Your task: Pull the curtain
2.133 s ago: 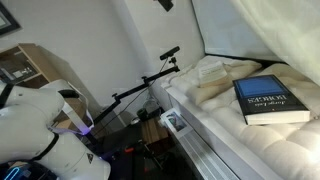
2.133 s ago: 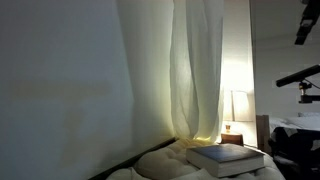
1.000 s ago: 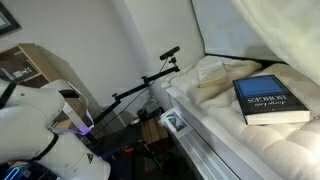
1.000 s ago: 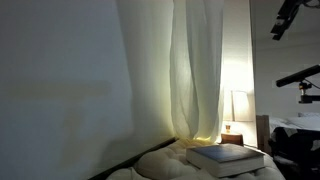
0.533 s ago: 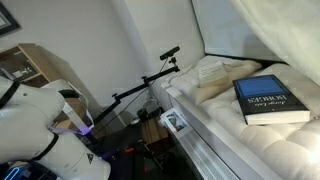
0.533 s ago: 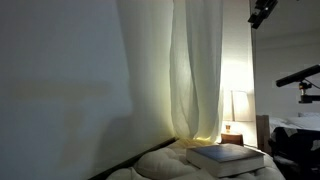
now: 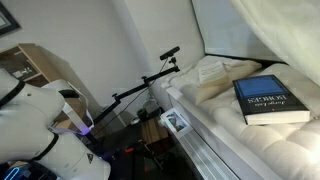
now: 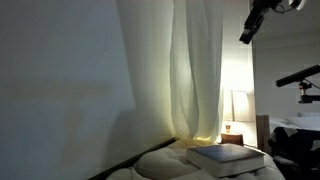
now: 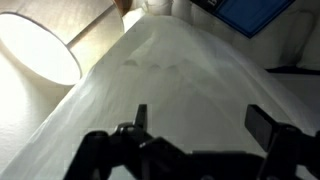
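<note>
In an exterior view the robot's white base point(image 7: 35, 125) stands at the far left with a wooden shelf point(image 7: 25, 62) behind it. A dark camera stand point(image 7: 150, 80) rises between the base and the bed point(image 7: 215, 125). A blue book point(image 7: 272, 100) lies flat on the bedding, and the curtain point(image 7: 287, 31) hangs above the bed's far side at the upper right.

In an exterior view a bare wall point(image 8: 60, 90) fills the left. The curtain point(image 8: 195, 70) hangs in long folds at the centre, lit from behind, reaching down to the bedding where the book point(image 8: 225, 158) rests. The gripper point(image 8: 248, 30) shows as a dark shape at the top, tilted down, its tip to the right of the curtain, with a visible gap between them. A lit lamp point(image 8: 240, 105) stands lower right.

In the wrist view the lamp shade point(image 9: 40, 45) glows at the left, the curtain point(image 9: 170, 70) spreads across the middle, and the book point(image 9: 250, 12) sits at the top right. The gripper point(image 9: 198, 112) enters from below with its fingers point(image 9: 140, 118) spread apart, holding nothing.
</note>
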`<act>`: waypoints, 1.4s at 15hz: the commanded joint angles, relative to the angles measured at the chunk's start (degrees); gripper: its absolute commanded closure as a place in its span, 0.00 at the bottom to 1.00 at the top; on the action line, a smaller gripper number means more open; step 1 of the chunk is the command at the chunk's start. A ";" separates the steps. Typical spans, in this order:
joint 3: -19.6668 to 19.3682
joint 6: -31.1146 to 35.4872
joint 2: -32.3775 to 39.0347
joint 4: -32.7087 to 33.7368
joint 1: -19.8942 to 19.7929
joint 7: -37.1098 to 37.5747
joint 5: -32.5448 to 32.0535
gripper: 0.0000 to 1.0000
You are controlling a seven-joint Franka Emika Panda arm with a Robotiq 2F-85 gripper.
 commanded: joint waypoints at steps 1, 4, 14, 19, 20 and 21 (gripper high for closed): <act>-1.09 -0.40 1.18 0.56 1.02 0.01 -0.13 0.00; -1.33 -0.67 2.60 1.60 1.10 -0.02 -0.11 0.00; -1.11 -7.42 19.11 14.21 4.39 1.06 -0.04 0.00; -3.06 -14.56 29.49 23.71 7.29 1.65 -0.68 0.00; -3.68 -16.08 31.20 25.34 7.89 1.78 -1.16 0.00; -4.17 -17.77 32.68 26.88 8.36 1.60 -1.35 0.00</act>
